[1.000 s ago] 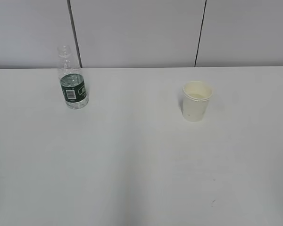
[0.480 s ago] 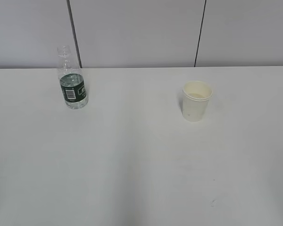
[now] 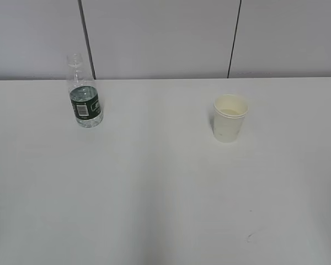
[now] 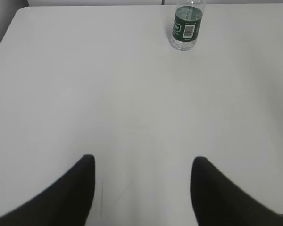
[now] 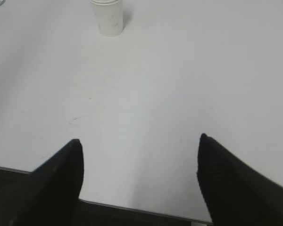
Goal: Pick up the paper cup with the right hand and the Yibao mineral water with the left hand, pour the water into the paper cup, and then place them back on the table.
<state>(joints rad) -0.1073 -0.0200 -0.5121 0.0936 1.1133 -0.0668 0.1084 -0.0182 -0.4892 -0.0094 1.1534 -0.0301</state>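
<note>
Exterior view: neither arm shows here. The Yibao mineral water (image 3: 85,98) stands upright at about 10 o'clock on the table (image 3: 154,187), its long axis vertical and its neck apparently uncapped. The paper cup (image 3: 229,118) stands upright at about 2 o'clock, mouth up, well apart from the bottle. Nothing touches either one.

Left wrist view: the left hand (image 4: 141,190) shows only as two dark fingers at the bottom edge, spread wide with bare table between them and nothing held. The bottle (image 4: 186,27) lies far ahead at roughly 1 o'clock from the gap between the fingers, near the table's far edge. So this gripper needs to travel forward and a little to the right to bring the ribbed body between its fingers.

Right wrist view: the right hand (image 5: 140,176) is likewise spread wide and empty, hanging over the table's near edge. The cup (image 5: 106,17) sits well ahead at about 11 o'clock from the gap, so the reach is forward and slightly left. A sliver of the bottle's base shows at the top left corner, much farther off; the cup is clearly this arm's nearer target.
</note>
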